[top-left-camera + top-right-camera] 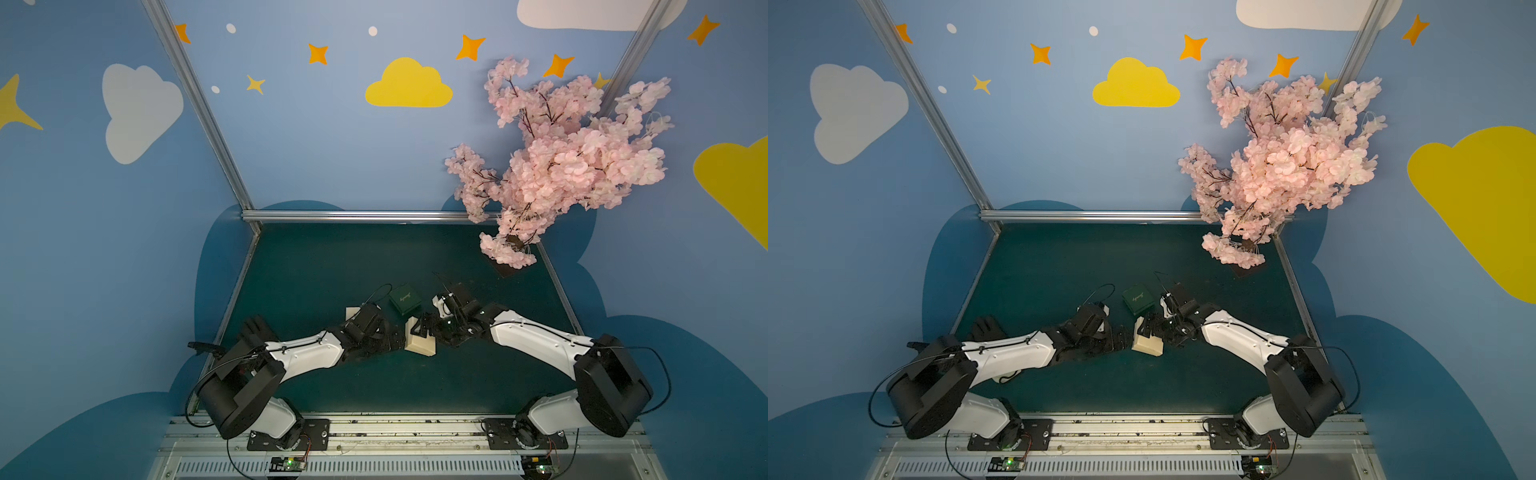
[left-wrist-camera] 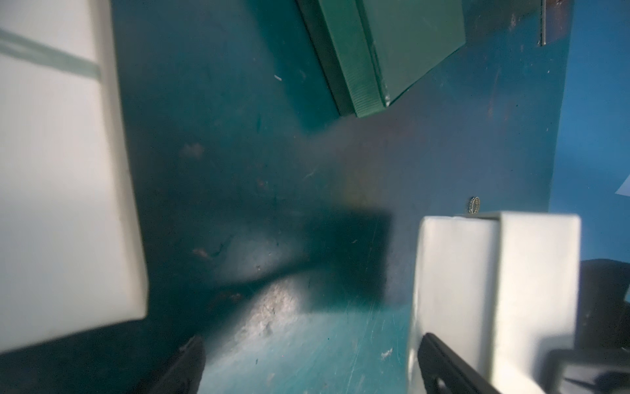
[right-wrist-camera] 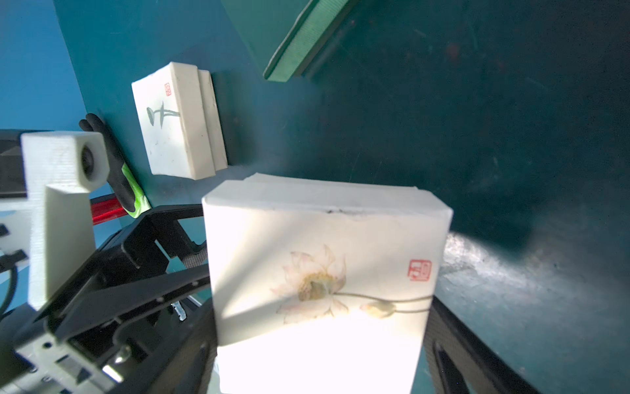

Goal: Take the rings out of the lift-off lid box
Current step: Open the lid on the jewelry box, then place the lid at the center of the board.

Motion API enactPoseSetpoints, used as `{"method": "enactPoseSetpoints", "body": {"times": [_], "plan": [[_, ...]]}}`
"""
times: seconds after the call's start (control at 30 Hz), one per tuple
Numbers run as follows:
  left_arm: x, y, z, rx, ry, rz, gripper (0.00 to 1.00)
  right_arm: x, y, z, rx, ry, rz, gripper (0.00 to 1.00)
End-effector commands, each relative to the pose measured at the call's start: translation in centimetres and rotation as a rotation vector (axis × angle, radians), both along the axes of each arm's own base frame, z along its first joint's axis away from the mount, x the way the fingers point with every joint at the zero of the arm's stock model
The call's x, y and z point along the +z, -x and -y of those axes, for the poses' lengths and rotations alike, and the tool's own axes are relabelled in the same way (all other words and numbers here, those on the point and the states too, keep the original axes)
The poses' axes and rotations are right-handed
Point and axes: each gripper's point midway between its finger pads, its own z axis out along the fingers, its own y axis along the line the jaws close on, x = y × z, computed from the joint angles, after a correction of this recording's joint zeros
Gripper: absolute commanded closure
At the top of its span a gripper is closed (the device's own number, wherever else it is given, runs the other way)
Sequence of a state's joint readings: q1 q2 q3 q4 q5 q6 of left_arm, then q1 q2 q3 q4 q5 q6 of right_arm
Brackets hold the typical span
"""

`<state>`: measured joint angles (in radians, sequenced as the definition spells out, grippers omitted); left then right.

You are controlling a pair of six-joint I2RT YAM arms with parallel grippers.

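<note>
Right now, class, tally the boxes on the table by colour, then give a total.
Cream boxes: 2 (lotus box, box by the left arm)
Green box: 1
Total: 3

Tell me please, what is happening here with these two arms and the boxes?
The right gripper has its jaws around a white lotus box and appears to grip it on the green table. The lid is on. The left gripper is open and empty beside that box. A tiny ring-like thing shows just beyond it. A green box and a second white box sit closed nearby.
</note>
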<state>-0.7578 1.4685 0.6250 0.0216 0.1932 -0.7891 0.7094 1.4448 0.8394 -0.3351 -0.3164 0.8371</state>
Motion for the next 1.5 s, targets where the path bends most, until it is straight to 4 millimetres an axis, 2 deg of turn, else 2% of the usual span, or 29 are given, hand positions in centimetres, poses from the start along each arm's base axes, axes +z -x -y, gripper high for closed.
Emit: {"method": "enactPoseSetpoints", "body": {"times": [0.0,0.3,0.57,0.7,0.8,1.0,1.2,1.37,1.47], "plan": [[-4.6,3.3,-4.1,0.007,-0.205,-0.137,0.01,3.3,-0.1,-2.3,0.047,-0.150,0.050,0.19],[-4.8,3.2,-5.0,0.033,-0.243,-0.141,0.01,3.2,0.3,-1.2,0.029,-0.127,0.056,0.19],[-3.4,3.0,-6.1,0.072,-0.249,-0.090,0.01,2.0,0.4,0.2,-0.004,-0.098,0.042,0.19],[-2.6,3.1,-6.6,0.081,-0.253,-0.074,0.00,0.8,0.6,1.4,-0.014,-0.024,0.028,0.19],[-2.0,3.2,-6.9,0.090,-0.247,-0.060,0.01,0.6,0.5,2.3,-0.021,0.025,0.035,0.19],[1.2,2.7,-7.0,0.098,-0.194,0.029,0.00,1.5,-1.1,3.9,-0.049,0.120,0.060,0.19],[4.5,1.9,-7.8,0.144,-0.148,0.144,0.00,0.1,-3.7,6.3,-0.034,0.372,0.028,0.18],[5.4,1.6,-8.1,0.152,-0.137,0.183,0.00,-1.4,-5.6,5.6,0.014,0.442,0.009,0.12],[5.4,1.7,-8.1,0.158,-0.131,0.177,0.00,-1.4,-6.5,4.9,0.024,0.434,0.024,0.07]]}}
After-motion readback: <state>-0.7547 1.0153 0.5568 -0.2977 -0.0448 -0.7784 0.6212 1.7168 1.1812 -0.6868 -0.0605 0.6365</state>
